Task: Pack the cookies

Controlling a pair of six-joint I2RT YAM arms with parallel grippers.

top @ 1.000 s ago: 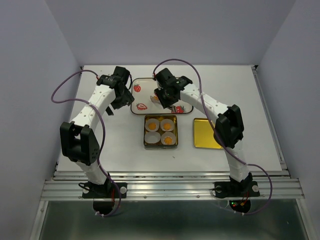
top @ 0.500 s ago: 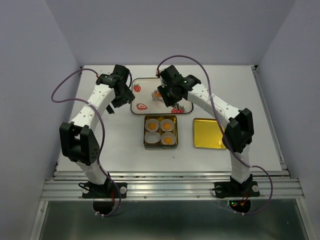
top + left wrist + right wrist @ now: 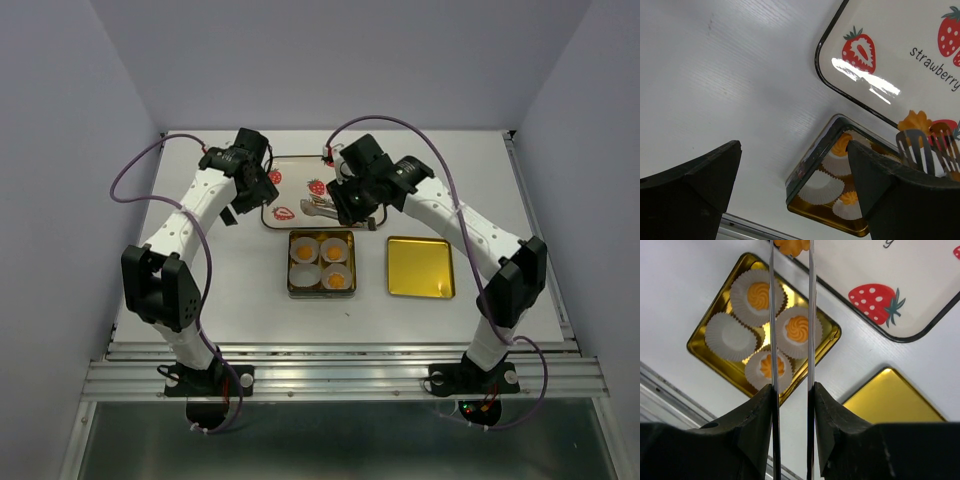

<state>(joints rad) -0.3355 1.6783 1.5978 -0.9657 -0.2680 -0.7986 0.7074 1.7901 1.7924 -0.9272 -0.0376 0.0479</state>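
Right wrist: tongs (image 3: 773, 315) across tin (image 3: 832, 332) (3 cookies (image 3: 759, 295))

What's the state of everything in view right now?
Left gripper: open, empty.
Right gripper: shut on tongs.
Fourth cookie: pinched in tongs, over the strawberry tray.
Tin: open, three cookies in cups, one paper cup empty.
Lid: off, lying beside tin.

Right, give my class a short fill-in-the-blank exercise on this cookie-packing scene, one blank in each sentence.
In the tin, ___ of the four paper cups hold cookies. The right gripper is shut on metal ___. The left gripper is ___ and holds nothing. The gold lid lies on the tin's ___ side in the top view.
Missing words: three, tongs, open, right.
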